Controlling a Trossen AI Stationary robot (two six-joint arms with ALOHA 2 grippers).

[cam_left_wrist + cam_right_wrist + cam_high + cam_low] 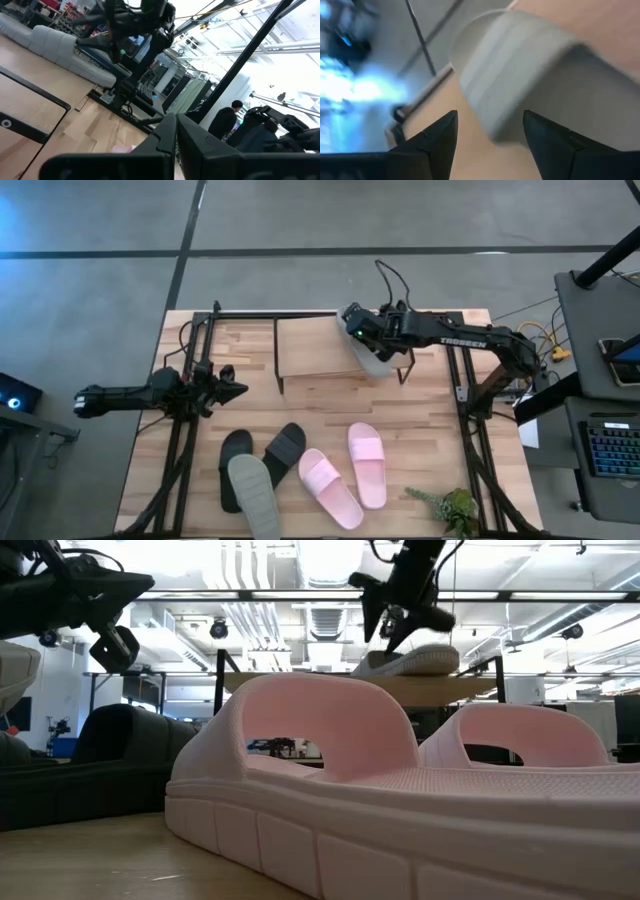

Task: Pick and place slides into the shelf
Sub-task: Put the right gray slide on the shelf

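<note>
The shelf (310, 348), a low rack with a light plank top, stands at the table's far middle. One pale grey-green slide (378, 363) lies sole-down on its right end (412, 662). My right gripper (362, 338) hovers open just above that slide, whose wide strap (520, 70) lies just beyond its fingertips. The black pair (262, 458) and the pink pair (348, 475) lie flat on the table near the front edge, with the other grey-green slide sole-up, partly over the black pair. My left gripper (238, 391) waits shut at the table's left, above the wood.
Black frame rails run along both sides of the table (180, 450) (470, 430). A small green plant (450, 508) sits at the near right corner. The shelf top left of the grey-green slide is bare wood. A person (225, 122) stands in the room beyond the table.
</note>
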